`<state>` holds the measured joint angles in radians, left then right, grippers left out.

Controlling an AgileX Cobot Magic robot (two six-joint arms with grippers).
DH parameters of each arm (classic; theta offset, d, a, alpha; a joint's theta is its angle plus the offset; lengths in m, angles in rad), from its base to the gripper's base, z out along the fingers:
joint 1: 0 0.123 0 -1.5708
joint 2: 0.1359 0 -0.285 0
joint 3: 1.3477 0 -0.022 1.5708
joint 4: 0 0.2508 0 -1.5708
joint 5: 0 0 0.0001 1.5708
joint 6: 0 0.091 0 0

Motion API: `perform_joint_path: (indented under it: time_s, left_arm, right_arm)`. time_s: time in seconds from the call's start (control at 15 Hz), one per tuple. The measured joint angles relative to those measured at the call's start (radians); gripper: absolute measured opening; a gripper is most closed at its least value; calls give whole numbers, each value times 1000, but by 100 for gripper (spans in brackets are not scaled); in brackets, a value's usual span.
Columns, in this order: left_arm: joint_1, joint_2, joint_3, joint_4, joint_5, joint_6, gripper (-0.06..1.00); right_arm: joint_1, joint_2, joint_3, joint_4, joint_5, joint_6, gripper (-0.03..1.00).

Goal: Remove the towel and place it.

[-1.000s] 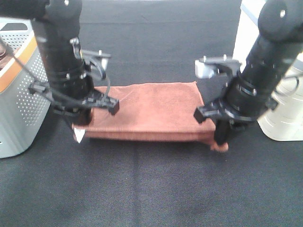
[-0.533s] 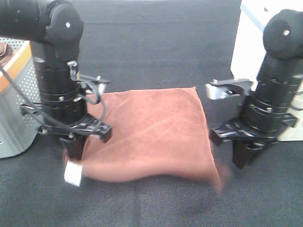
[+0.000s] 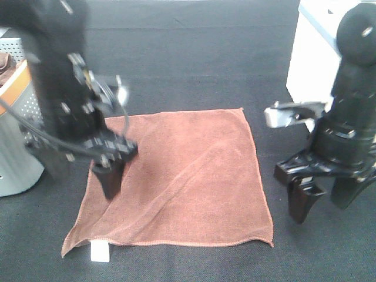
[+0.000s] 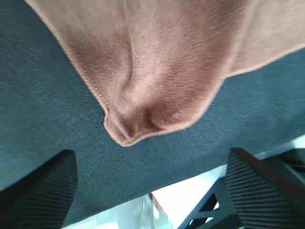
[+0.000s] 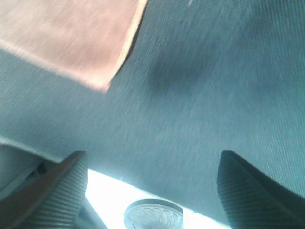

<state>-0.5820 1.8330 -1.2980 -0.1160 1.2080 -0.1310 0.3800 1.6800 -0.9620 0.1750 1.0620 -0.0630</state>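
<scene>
Since a second ago I see the towel point(image 3: 176, 176) has gone from a folded strip pinched at both near corners to a flat square spread on the black cloth table point(image 3: 194, 53), and both grippers have let go and lifted off it. The left gripper point(image 3: 100, 176) hangs over the towel's left part with its fingers spread and nothing between them; only one dark finger point(image 3: 110, 179) is plain from above, the rest blurred. The right gripper point(image 3: 323, 200) stands just right of the towel's edge, jaws wide apart and empty, over bare table.

Around the towel: a grey perforated box point(image 3: 17, 129) with an orange band sits at the left edge, partly behind the left arm, and something dark brown shows at its top edge, too cut off for me to name. A white box point(image 3: 311, 53) stands at the far right, behind the right arm.

The high view shows the white tag point(image 3: 100, 252) at the near left corner. The left wrist view gives me a raised, puckered towel corner point(image 4: 143, 114) with its stitched hem, ribbed pads point(image 4: 43, 191) either side. The right wrist view, blurred, catches one towel corner point(image 5: 71, 43) and a round ribbed thing point(image 5: 152, 214) that I cannot identify
</scene>
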Motion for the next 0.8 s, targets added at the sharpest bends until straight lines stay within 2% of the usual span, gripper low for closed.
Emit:
perform_joint_path:
  time_s: [0.13, 0.2, 0.47, 0.53, 0.8]
  left_arm:
    - [0, -126, 0, 1, 0, 0, 80]
    - [0, -126, 0, 1, 0, 0, 80]
    - [0, -481, 20, 104, 1, 0, 80]
    - [0, -611, 70, 127, 2, 0, 80]
    - [0, -936, 321, 131, 4, 0, 80]
  right_arm:
    - [0, -84, 0, 0, 32, 0, 71]
    - [0, -84, 0, 0, 32, 0, 71]
    - [0, -415, 79, 1, 76, -4, 71]
    - [0, -542, 136, 1, 77, -5, 71]
    - [0, -889, 327, 0, 43, -6, 71]
